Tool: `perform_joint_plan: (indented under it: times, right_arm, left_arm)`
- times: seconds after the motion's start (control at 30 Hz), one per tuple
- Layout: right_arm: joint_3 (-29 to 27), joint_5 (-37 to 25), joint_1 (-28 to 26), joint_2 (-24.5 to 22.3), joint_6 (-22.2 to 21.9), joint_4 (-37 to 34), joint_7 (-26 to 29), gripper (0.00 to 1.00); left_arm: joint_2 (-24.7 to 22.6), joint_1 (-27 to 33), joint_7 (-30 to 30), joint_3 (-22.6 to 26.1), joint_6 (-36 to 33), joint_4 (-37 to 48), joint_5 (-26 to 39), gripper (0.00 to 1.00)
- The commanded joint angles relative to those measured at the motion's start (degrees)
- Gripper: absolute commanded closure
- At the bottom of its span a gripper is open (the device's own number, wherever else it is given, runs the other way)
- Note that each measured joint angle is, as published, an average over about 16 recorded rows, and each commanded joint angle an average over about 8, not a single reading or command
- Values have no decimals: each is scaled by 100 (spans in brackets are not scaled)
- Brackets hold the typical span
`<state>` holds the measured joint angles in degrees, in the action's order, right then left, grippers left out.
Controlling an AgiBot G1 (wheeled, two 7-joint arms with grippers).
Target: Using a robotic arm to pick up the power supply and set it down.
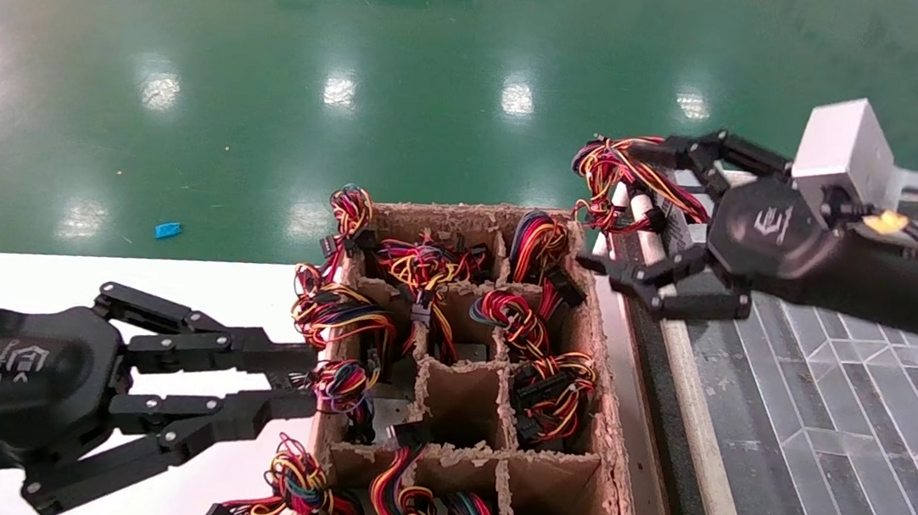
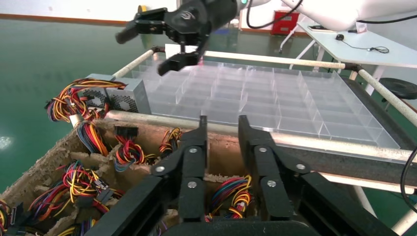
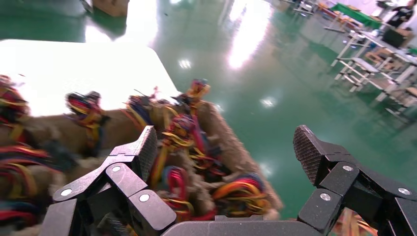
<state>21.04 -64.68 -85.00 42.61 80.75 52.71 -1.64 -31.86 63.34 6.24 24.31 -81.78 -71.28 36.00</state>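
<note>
Power supplies (image 2: 123,96) resting at the clear tray's (image 2: 295,98) corner, just beside the crate (image 1: 589,322).
Right gripper (image 1: 651,218) nearer, hovering above them, fingers (image 1: 636,280) spread and empty; left gripper (image 1: 275,383) low by the crate, fingers parted, holding nothing.

A white surface (image 1: 81,286) under the left fingers (image 1: 241,380) carries a divided cardboard box (image 1: 578,338) of wire bundles.

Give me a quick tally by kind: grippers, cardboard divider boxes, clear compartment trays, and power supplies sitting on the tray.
Grippers: 2, left gripper and right gripper, the left only slightly open, the right wide open
Cardboard divider box: 1
Clear compartment tray: 1
Power supplies on the tray's corner: 2
Total: 6
</note>
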Motion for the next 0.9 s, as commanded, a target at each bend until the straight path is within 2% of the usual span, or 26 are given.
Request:
perform_joint_plan:
  times: [0.03, 0.9]
  right_arm:
    - [-34, 154, 158, -51, 33, 141, 84, 0]
    - [-466, 2117, 2175, -704, 459, 1936, 1150, 0]
  left_arm:
    - [0, 0, 0, 0, 0, 0, 0, 0]
    - [0, 0, 0, 0, 0, 0, 0, 0]
